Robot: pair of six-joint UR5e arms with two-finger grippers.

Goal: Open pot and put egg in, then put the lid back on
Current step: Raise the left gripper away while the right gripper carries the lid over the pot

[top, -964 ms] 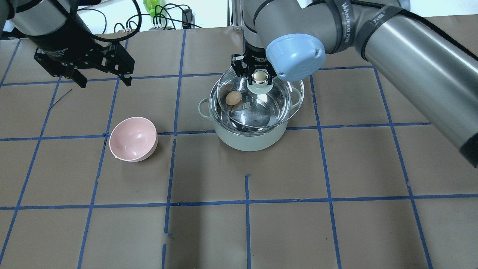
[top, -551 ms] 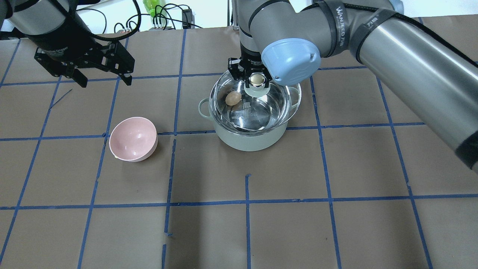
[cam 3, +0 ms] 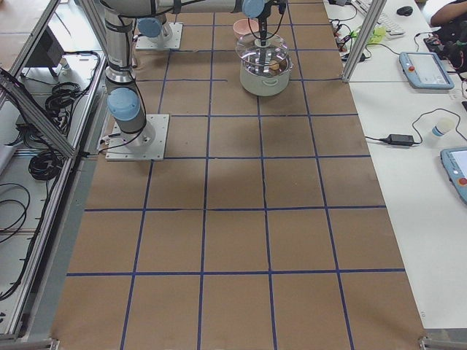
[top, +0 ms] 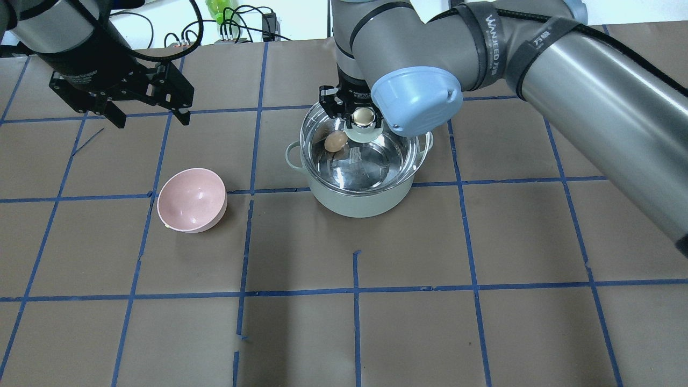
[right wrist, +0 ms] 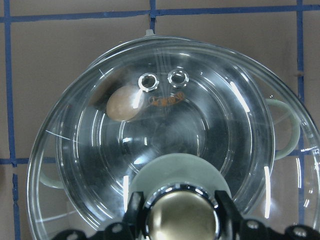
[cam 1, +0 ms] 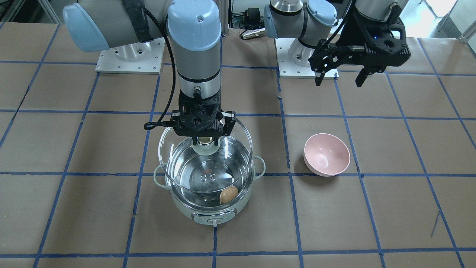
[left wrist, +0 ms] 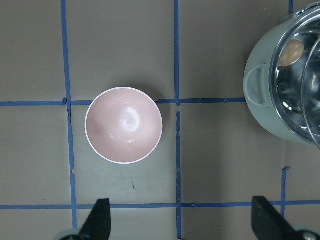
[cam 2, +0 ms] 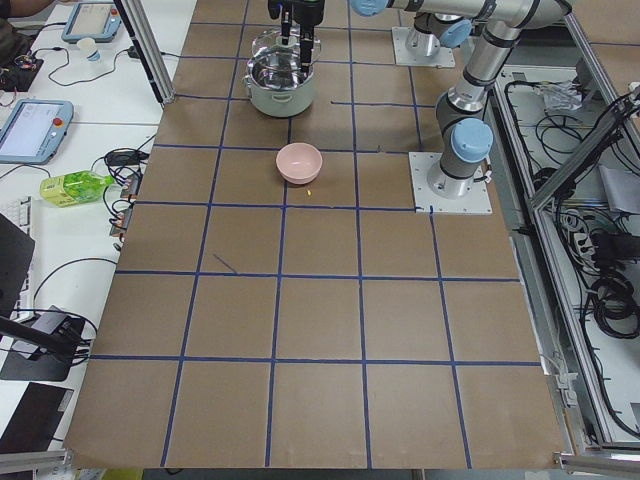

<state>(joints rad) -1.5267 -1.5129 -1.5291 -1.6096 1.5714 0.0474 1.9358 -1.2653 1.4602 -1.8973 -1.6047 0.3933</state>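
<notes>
"Now, how will you seat it?"

"I grip the knob point(right wrist: 181, 215) firmly, hold the lid point(right wrist: 200, 125) level and bring its rim square over the pot point(top: 360, 201). Then I sink straight down, letting go only once it rests all round. The egg point(top: 336, 141) lies inside by the wall, low enough to be no hindrance, I judge."

"And your pincers?"

"My right pincer point(cam 1: 203, 138) is clenched on the knob, the lid hanging just above the pot. My left pincer point(top: 151, 119) is spread wide and empty, well apart, above the table point(top: 484, 333) near the pink bowl point(top: 191, 200)."
</notes>
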